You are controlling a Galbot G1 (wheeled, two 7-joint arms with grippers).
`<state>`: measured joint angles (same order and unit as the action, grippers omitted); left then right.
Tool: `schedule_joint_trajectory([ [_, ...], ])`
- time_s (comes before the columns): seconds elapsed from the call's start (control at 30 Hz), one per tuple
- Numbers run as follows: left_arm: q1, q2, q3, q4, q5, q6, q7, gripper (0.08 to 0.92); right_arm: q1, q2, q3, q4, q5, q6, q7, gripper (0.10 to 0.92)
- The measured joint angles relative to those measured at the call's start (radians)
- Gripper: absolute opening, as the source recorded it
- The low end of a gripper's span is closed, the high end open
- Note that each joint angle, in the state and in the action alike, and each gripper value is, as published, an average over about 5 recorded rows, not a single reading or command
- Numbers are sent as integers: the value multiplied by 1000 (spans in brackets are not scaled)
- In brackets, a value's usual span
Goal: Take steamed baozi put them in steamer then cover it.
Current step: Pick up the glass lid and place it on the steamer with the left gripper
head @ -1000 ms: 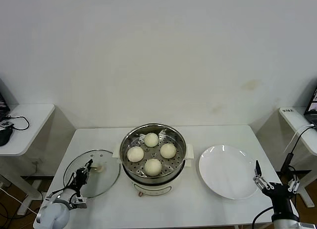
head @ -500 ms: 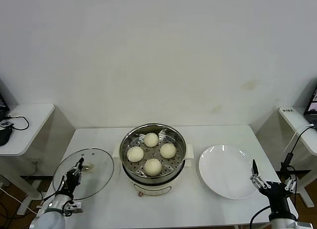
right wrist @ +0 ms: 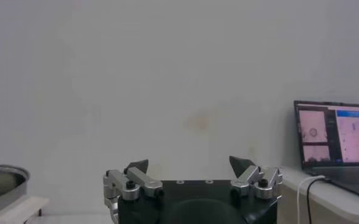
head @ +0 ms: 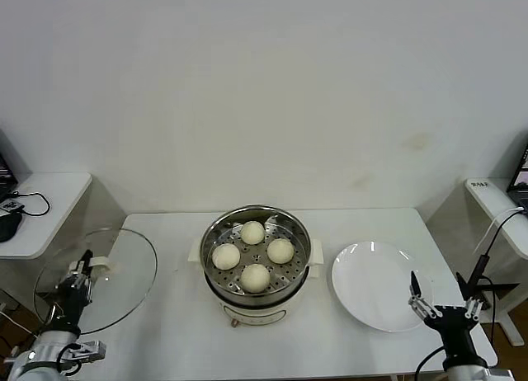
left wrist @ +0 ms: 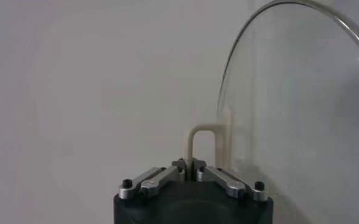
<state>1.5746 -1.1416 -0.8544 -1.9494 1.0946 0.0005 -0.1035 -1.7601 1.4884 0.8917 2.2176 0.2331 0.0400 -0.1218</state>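
Left gripper (head: 83, 273) fingers clamped on cover (head: 124, 265) handle

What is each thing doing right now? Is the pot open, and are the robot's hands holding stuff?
steamer: open, no lid on.
baozi: all four inside the steamer.
cover: lifted, tilted, held by its handle.
plate: empty.
left hand: shut on the cover.
right hand: open, holding nothing.
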Motion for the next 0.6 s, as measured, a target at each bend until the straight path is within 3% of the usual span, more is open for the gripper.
schedule_joint_trajectory([
  [0.3, 11, 52, 97, -200, -19, 109, 89, 138, -22, -81, -12, -26, -7, -14, -17, 823],
  [0.6, -82, 88, 295, -256, 21, 243, 180, 138, -9, -119, -45, -55, -38, -18, -30, 823],
])
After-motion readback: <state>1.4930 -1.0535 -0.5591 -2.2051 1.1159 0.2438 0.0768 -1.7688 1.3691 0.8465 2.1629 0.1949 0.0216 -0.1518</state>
